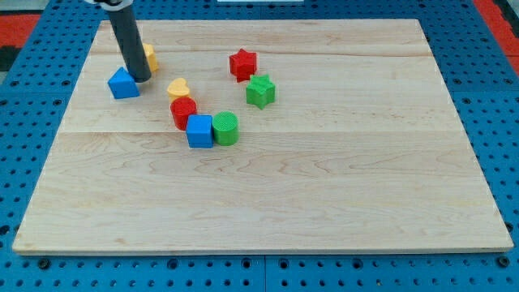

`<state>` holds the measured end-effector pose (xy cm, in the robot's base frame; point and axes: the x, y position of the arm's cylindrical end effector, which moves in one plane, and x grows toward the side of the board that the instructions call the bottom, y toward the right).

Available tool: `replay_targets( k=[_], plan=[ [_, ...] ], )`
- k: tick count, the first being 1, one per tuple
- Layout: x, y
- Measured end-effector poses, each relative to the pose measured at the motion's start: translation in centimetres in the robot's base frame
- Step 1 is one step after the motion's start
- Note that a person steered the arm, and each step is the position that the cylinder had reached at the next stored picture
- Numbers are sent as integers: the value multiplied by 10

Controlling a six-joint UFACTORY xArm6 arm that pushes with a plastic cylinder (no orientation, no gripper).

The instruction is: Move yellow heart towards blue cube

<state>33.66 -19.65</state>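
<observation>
Our red cylinder (183, 111) sits between yellow heart (178, 87) and blue cube (199, 130) — touching both. My tip (140, 79), gripperless, half hides a yellow block (149, 57) — shape unclear.

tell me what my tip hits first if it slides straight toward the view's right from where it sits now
Probably the yellow heart. My tip sits between the blue block on its left and a yellow block behind the rod. Nothing else lies between it and the heart, though depth is uncertain and it could skim past the heart's upper edge.
</observation>
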Motion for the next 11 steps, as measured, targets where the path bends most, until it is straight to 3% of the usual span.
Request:
replay_targets(
  k=[2,4,5,7,9,11],
  plan=[
    [10,-13],
    [-18,74],
    [-11,99],
    [26,94],
    [38,30],
    [60,20]
  ],
)
